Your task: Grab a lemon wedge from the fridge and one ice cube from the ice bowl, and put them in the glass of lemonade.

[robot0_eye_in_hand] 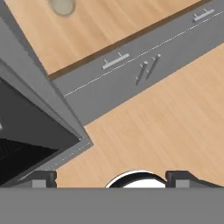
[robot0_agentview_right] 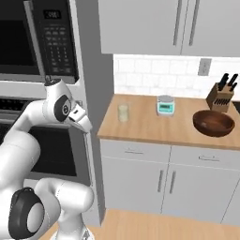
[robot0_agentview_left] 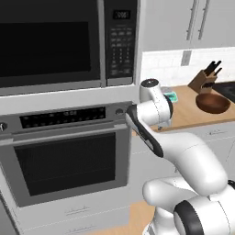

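Glass of lemonade stands upright on the wooden worktop, near its left end and toward the back, close to the tall grey panel that closes off the oven column; in the hand view it shows as a pale round top at the upper left edge. Nothing touches it. Further right along the back of the worktop sits a small kitchen scale with a teal display, well apart from the glass. Toward the right end is a dark brown wooden bowl, and behind it, at the back wall, a knife block with black handles. A wall outlet sits on the white tiles above. Below the worktop are grey drawers and cabinet doors with bar handles. Left of the panel is the black microwave above the black-fronted wall oven. Gripper points down toward the wood floor in front of the cabinets, fingers spread wide apart, nothing between them. The arm's wrist hangs in front of the oven column, left of the glass and apart from it.
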Tool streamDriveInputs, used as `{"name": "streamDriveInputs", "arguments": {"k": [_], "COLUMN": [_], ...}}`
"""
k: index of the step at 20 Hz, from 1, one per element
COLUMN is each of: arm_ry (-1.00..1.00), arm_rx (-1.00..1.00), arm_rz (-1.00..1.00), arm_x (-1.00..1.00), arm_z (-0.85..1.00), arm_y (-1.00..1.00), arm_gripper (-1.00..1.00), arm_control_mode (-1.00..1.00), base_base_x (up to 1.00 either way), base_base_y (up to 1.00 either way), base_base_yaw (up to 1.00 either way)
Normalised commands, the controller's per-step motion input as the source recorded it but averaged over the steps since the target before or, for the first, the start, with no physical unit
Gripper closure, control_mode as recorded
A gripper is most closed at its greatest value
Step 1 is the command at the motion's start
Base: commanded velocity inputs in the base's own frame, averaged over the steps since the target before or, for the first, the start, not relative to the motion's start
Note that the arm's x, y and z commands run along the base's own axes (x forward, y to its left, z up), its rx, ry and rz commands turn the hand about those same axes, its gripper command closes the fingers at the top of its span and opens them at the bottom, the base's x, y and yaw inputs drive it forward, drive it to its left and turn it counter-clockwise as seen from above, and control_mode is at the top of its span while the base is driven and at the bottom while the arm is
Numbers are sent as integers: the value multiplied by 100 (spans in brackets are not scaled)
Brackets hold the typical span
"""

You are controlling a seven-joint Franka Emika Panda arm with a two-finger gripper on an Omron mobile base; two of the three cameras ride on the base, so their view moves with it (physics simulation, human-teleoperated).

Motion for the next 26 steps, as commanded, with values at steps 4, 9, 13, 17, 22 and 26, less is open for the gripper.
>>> {"name": "streamDriveInputs", "arguments": {"k": [4,9,13,17,22,26], "arm_ry": [0,0,0,0,0,0], "arm_rx": [0,0,0,0,0,0], "arm_rz": [0,0,0,0,0,0], "arm_x": [0,0,0,0,0,0], "arm_z": [0,0,0,0,0,0], "arm_y": [0,0,0,0,0,0], "arm_gripper": [-100,-100,-100,-100,-100,-100], "arm_control_mode": [100,100,100,100,100,100], "base_base_x": [4,22,42,76,66,63], "base_base_y": [-100,-87,-80,-25,51,30], "base_base_yaw": [1,1,0,0,0,3]}}
